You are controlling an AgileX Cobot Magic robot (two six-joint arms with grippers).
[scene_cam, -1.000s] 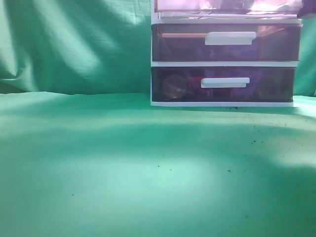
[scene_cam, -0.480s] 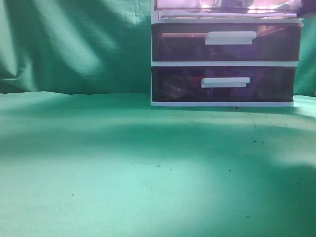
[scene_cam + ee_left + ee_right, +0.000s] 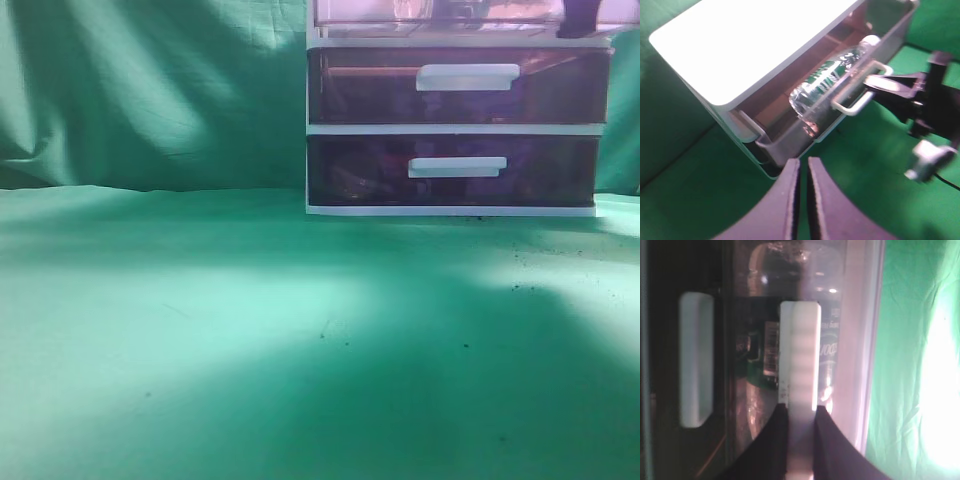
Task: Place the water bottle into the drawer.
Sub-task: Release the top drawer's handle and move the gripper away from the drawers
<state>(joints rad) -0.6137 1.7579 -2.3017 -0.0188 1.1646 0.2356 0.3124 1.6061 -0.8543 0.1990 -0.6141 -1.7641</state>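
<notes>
The bottle (image 3: 827,82) is lying on its side inside the top drawer (image 3: 890,37), cap toward one side, so the placing itself appears to be done. The drawer is standing pulled out from the cabinet (image 3: 740,45).

The right gripper (image 3: 801,412) is clamping the drawer's white handle (image 3: 800,355); both fingers (image 3: 776,435) are pressing against the handle's sides. In the left wrist view, the same dark gripper (image 3: 880,86) is sitting on the handle (image 3: 860,97) at the drawer front. Through the clear front wall, the bottle's label (image 3: 832,347) is showing just behind the handle.

The left gripper (image 3: 803,170) is hovering above and in front of the cabinet, well apart from the drawer. Its fingers (image 3: 787,200) are lying almost together with only a thin gap, and are holding nothing.

In the exterior view, the two lower drawers (image 3: 457,128) are sitting closed, and the top drawer (image 3: 440,12) is only partly showing at the upper edge.

Judged remaining work: pushing the top drawer home, if closing is required, then releasing the handle and backing the right arm away.
</notes>
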